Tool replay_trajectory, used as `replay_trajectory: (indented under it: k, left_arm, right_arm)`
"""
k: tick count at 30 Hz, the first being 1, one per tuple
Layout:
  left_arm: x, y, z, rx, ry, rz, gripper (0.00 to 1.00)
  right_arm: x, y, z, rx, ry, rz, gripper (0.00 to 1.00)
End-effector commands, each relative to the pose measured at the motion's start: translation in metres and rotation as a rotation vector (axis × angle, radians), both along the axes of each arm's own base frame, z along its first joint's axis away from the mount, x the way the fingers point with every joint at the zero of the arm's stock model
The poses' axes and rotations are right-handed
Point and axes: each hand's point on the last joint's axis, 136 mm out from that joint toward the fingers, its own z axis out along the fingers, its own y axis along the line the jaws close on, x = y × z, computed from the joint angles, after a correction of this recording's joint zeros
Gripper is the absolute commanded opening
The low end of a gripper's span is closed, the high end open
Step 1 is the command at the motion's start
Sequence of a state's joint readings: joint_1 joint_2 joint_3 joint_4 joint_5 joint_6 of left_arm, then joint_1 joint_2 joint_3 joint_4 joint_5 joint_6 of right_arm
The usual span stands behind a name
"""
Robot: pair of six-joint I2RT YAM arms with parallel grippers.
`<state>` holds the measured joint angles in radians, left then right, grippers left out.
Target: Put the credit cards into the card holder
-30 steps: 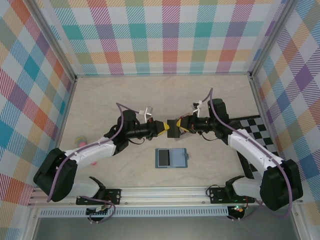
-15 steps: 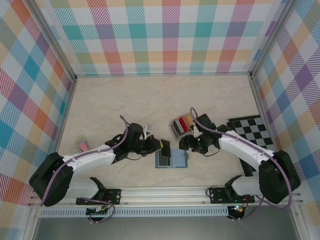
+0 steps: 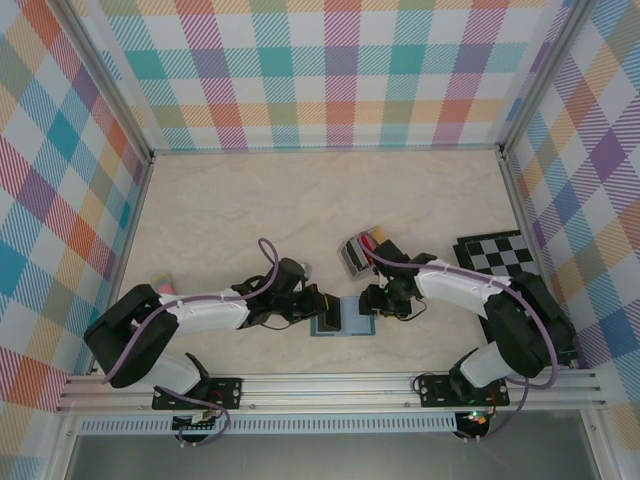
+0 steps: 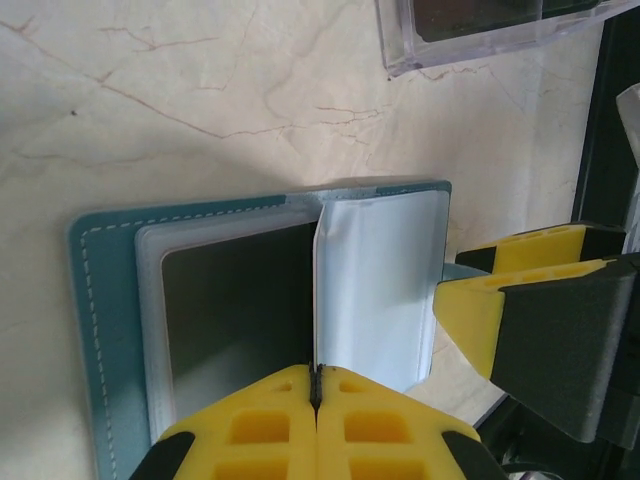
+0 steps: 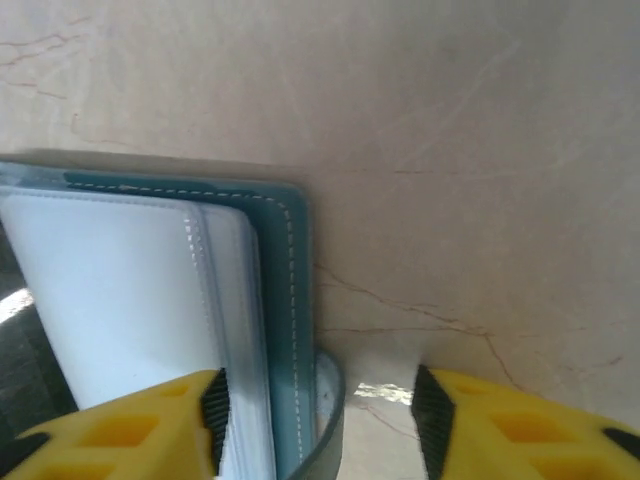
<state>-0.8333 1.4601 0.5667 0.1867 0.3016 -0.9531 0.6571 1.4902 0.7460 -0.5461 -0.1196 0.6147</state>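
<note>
The teal card holder (image 3: 358, 322) lies open on the table near the front middle. My left gripper (image 3: 326, 300) is shut on a black credit card (image 4: 316, 300). In the left wrist view the left gripper (image 4: 316, 372) holds the card edge-on, upright against the card holder's (image 4: 105, 330) light blue inner leaves. The left pocket looks dark. My right gripper (image 3: 366, 297) sits at the holder's right side. In the right wrist view the right gripper (image 5: 315, 415) stands open, and the card holder's (image 5: 295, 280) stitched edge and snap tab lie between its jaws.
A clear rack (image 3: 357, 256) with more cards stands just behind the holder, and its corner (image 4: 470, 35) shows at the top of the left wrist view. A chequered board (image 3: 500, 255) lies at the right. A small pink object (image 3: 165, 290) lies at the left.
Both grippers came down from a mid-air hand-over to the holder. The left carried the black card with it. The right let the card go and now straddles the holder's right edge.
</note>
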Motion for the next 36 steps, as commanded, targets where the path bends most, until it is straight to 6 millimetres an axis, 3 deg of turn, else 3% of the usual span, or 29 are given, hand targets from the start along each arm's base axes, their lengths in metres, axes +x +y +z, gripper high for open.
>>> replay_trajectory:
  k: [1, 9, 26, 36]
  left_arm:
    - [-0.003, -0.006, 0.001, -0.031, -0.015, -0.013, 0.00]
    - [-0.005, -0.006, 0.005, -0.055, -0.022, -0.011, 0.00]
    - [-0.004, -0.013, 0.019, -0.132, -0.063, -0.016, 0.00]
    - [-0.005, -0.018, -0.004, -0.074, -0.027, -0.035, 0.00]
  right_arm:
    - [0.003, 0.002, -0.007, -0.006, -0.007, 0.004, 0.45]
    - [0.001, 0.002, -0.013, -0.003, 0.003, -0.006, 0.30]
    - [0.001, 0.000, -0.013, -0.010, 0.000, -0.017, 0.25]
    - [0.000, -0.001, -0.014, -0.017, 0.007, -0.013, 0.25]
